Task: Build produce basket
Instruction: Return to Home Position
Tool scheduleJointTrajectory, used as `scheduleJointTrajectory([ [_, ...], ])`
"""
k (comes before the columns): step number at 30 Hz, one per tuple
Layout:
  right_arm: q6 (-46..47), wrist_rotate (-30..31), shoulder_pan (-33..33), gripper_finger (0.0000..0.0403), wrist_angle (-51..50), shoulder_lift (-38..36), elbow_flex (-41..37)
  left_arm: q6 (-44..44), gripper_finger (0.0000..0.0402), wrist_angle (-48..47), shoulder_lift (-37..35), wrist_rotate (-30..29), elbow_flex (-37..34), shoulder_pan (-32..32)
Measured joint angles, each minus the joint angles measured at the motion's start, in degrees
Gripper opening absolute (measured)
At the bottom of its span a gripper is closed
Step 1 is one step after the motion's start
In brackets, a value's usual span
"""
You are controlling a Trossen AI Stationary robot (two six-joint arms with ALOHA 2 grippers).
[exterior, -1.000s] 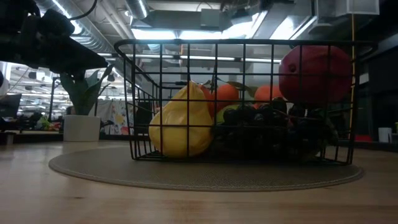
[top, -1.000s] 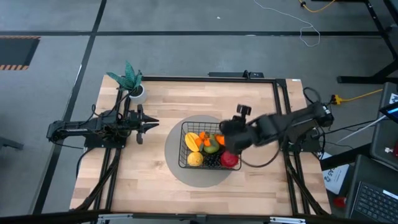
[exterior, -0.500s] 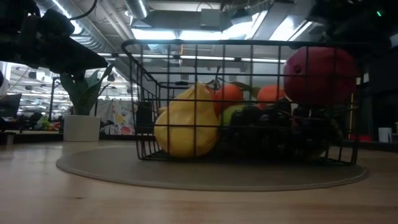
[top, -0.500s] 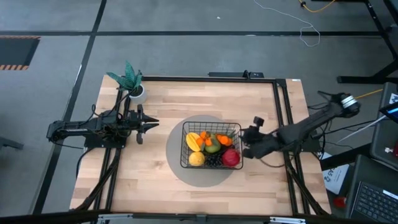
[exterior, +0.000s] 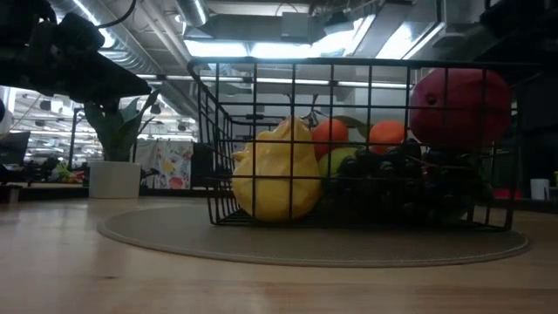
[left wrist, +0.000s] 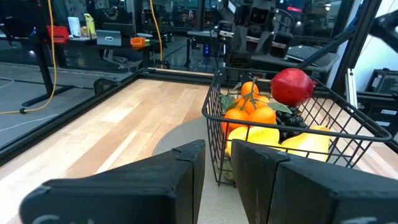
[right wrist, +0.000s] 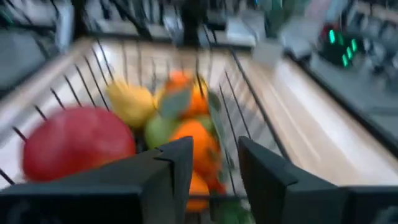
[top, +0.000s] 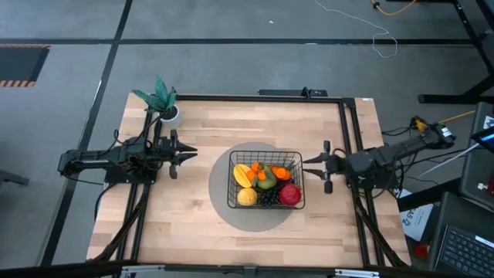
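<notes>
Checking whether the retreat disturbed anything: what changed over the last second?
The right gripper pulled back from above the basket to the table's right side, holding nothing. The basket and the round mat under it slid slightly toward that side. The left gripper, the produce and the potted plant stayed put.

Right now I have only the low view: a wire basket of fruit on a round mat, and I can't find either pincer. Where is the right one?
Observer: The right pincer is just right of the basket, pointing at it and apart from the wire.
Operator: Is it holding anything?
Observer: No. Its fingers stand apart with nothing between them; only the basket shows through the gap.
Operator: And the left arm?
Observer: The left pincer waits over the left side of the table, near the potted plant, also open and empty.
</notes>
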Motion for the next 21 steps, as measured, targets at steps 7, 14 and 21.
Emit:
scheduleJointTrajectory([
  [7,-2.94,-3.05,-1.34,0.0126,6.35,-11.44,-7.30,0.00,0.0069,-0.01,0.00,0.00,0.00,0.00],
  [14,-3.06,0.25,-1.34,0.0127,7.86,-19.06,-11.56,0.01,0.0069,-0.01,0.00,0.01,0.00,-0.01],
  [21,-3.12,0.39,-1.34,0.0127,7.20,-23.90,-11.56,0.01,0.0069,0.00,0.00,-0.02,0.00,0.00],
])
